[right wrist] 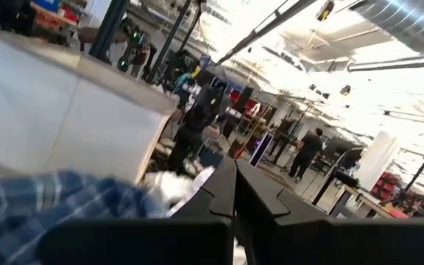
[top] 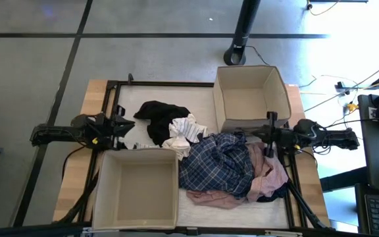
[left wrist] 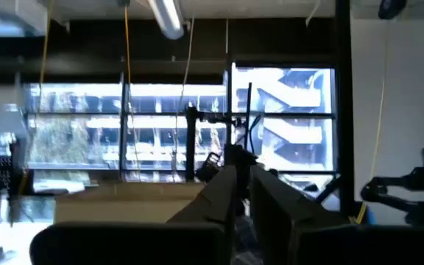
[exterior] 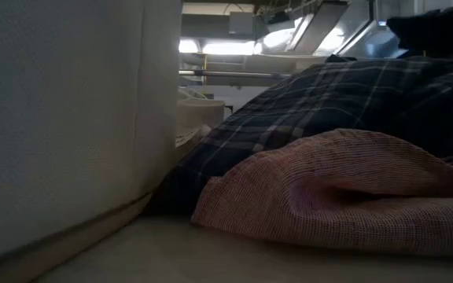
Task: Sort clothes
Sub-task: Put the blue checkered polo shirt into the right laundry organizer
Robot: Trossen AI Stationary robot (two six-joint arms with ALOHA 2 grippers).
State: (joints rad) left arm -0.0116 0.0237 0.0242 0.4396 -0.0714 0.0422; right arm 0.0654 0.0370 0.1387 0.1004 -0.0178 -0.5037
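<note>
The clothes lie in a heap on the table's middle. A black garment (top: 160,118) is at the far left of the heap. Small white and striped pieces (top: 184,131) lie beside it. A blue plaid shirt (top: 219,161) lies on a dusty pink garment (top: 272,168). The low view shows the pink garment (exterior: 344,189) under the plaid shirt (exterior: 329,102). My left gripper (top: 122,125) hangs shut at the heap's left, above the table. My right gripper (top: 267,135) hangs shut over the heap's right edge. It looks over the plaid shirt (right wrist: 43,202) and touches nothing.
One beige fabric box (top: 252,99) stands at the far right, open side up. A second beige box (top: 137,187) stands at the near left, and its wall (exterior: 61,118) fills the left of the low view. A black frame (top: 163,83) runs round the work area.
</note>
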